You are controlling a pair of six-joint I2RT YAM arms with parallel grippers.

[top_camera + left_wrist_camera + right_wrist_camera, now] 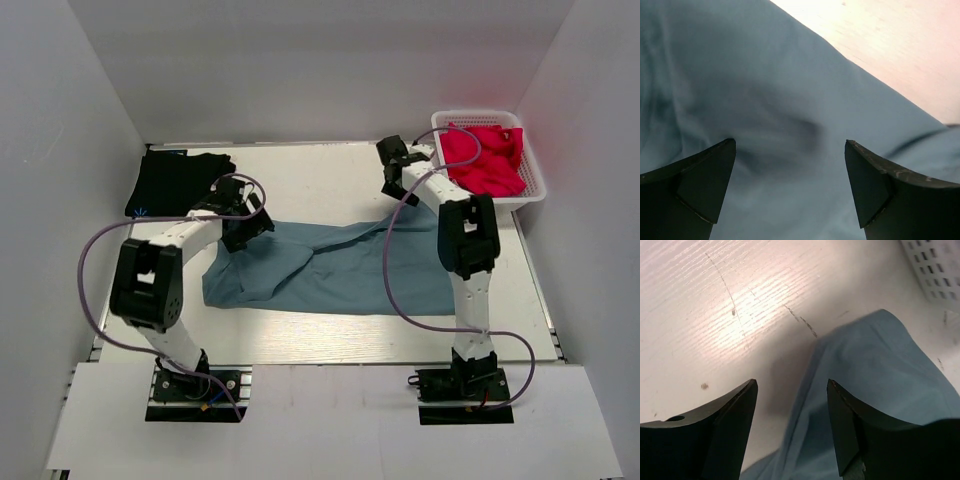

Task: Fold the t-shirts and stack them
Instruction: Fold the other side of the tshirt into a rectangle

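Observation:
The dusty blue-grey t-shirt (330, 265) lies spread and wrinkled across the middle of the table. The black t-shirt (175, 180) lies folded at the far left, a small blue mark at its near edge. My left gripper (243, 232) is open, low over the blue-grey shirt's upper left part; the cloth (790, 100) fills the left wrist view between the fingers (700, 175). My right gripper (393, 180) is open above the shirt's far right edge; that edge (875, 370) shows between its fingertips (740, 410), with nothing held.
A white basket (535, 190) holding red cloth (485, 155) stands at the far right corner; its wall also shows in the right wrist view (935, 270). White walls enclose the table on three sides. Purple cables loop off both arms.

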